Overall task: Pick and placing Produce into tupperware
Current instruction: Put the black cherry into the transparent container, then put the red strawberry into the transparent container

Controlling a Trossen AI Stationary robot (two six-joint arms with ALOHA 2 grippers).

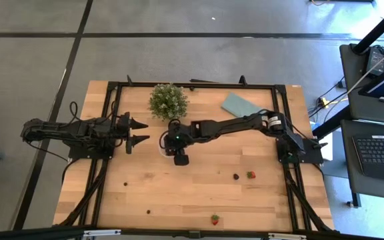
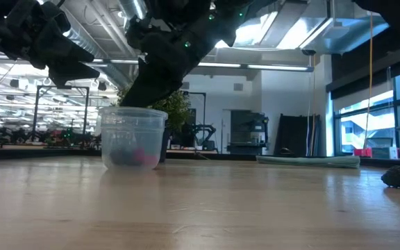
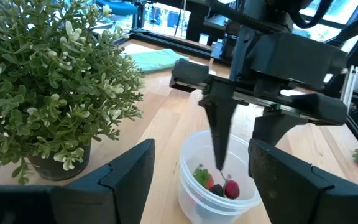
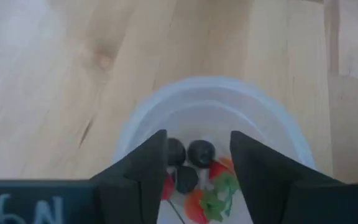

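- The clear plastic cup (image 3: 219,186) sits centre-left of the high view, just below the potted plant (image 1: 168,101), on the wooden table (image 1: 199,193).
- Inside the cup: dark berries (image 4: 201,153) and red strawberries with green tops (image 4: 219,186), piled at the bottom.
- The right gripper (image 4: 197,163) hangs right over the cup's mouth, fingers parted, nothing between them, the berries showing in the gap.
- The left gripper (image 1: 141,131) hovers just left of the cup, fingers spread, holding nothing.
- Loose on the table: a blackberry (image 1: 236,177) and a strawberry (image 1: 251,175) lower right of centre, another strawberry (image 1: 215,219) near the bottom edge.
- A teal cloth (image 1: 240,105) lies upper right, beside the plant.
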